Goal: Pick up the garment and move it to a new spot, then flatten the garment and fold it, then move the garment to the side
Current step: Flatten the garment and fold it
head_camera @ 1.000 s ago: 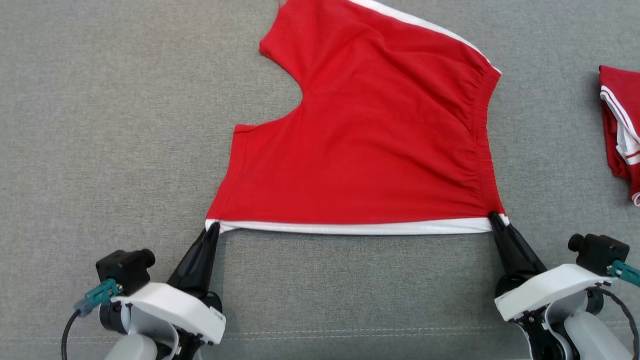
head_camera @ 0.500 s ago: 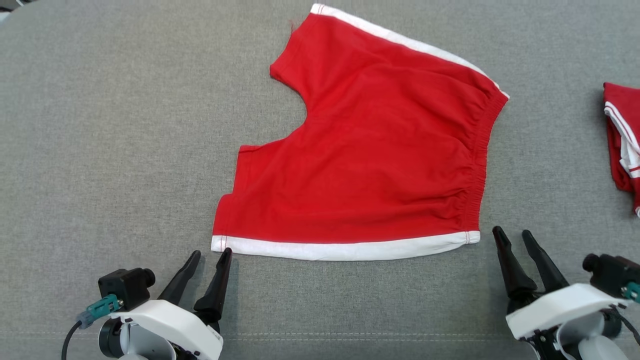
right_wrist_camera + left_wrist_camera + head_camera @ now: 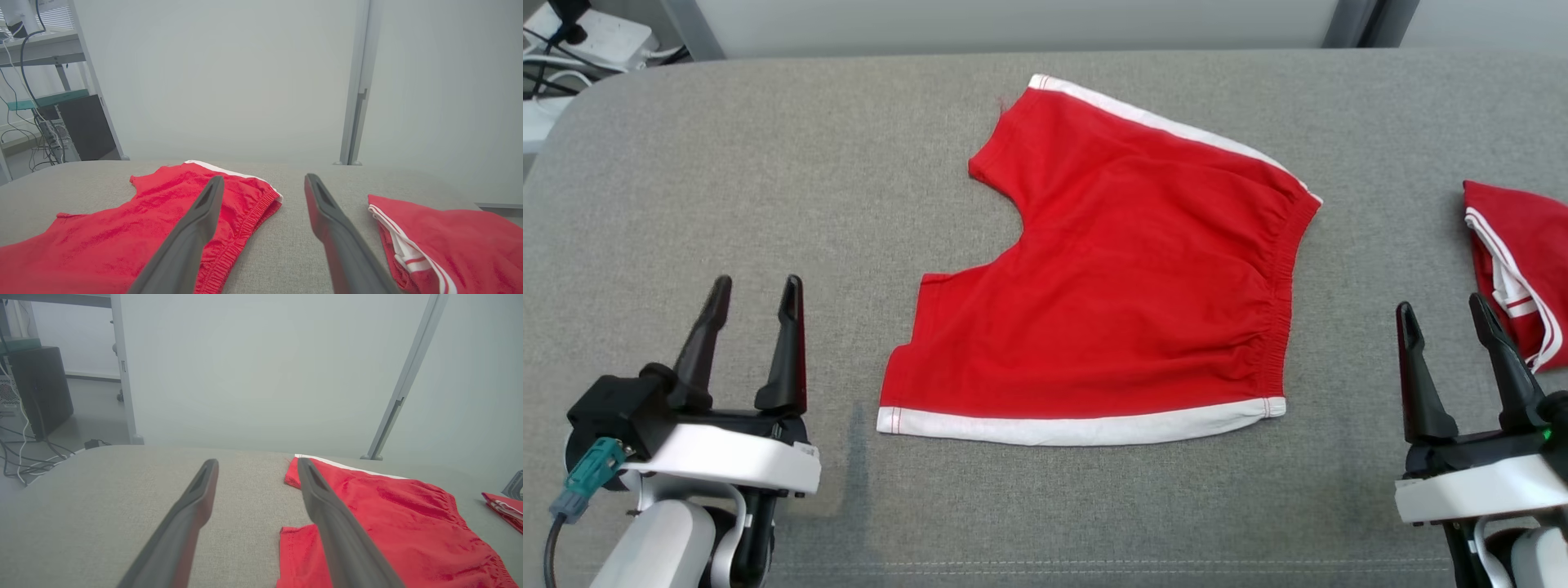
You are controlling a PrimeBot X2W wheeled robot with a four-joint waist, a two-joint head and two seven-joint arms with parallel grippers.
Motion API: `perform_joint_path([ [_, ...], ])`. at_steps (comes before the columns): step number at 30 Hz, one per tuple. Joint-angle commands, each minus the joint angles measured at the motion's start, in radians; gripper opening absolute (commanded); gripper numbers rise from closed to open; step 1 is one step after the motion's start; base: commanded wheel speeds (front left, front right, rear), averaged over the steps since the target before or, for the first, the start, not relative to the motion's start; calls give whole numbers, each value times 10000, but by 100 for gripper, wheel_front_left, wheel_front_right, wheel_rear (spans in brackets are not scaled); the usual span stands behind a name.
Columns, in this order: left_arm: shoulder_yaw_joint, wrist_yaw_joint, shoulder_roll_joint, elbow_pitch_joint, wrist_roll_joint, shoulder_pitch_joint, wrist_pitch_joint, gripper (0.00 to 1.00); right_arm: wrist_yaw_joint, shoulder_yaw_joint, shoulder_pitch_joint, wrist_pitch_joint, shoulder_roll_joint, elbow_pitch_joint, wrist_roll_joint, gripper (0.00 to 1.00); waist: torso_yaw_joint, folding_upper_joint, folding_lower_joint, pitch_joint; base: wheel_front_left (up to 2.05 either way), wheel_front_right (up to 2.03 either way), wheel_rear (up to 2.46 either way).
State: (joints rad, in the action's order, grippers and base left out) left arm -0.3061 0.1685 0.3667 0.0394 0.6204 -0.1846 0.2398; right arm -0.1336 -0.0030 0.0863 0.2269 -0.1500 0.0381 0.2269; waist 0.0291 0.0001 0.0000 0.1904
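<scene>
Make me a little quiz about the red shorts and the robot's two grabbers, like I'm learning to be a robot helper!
1. True or false: the left gripper and the right gripper are both holding the red shorts.
2. Where does the second red garment lie?
A) on the robot's right of the shorts, apart from them
B) on top of the shorts
C) on the robot's left of the shorts
3. Fill in: the jaws of both grippers stand ____.

Key: 1 false; 2 A; 3 open.
</scene>
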Motion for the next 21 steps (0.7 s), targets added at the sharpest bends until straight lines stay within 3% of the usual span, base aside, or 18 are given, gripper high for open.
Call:
perform_joint_path([
  [1,518,45,237,-155,-184,-511,126,100,29,123,286,179,37,-372,-382,100,-37,-1,0,-188,0,0,0],
  [5,949,26,49,268,-563,-417,207,100,29,176,224,277,287,-303,-1200,100,-106,-1,0,-539,0,0,0],
  [12,1986,-222,-363,215,-1667,968,217,100,29,253,-584,329,602,81,-1421,100,-117,-1,0,-1068,0,0,0],
  [21,1975,-687,-703,-352,-2430,2194,218,100,29,192,-1764,339,812,-151,-1442,100,65,-1,0,-1716,0,0,0],
])
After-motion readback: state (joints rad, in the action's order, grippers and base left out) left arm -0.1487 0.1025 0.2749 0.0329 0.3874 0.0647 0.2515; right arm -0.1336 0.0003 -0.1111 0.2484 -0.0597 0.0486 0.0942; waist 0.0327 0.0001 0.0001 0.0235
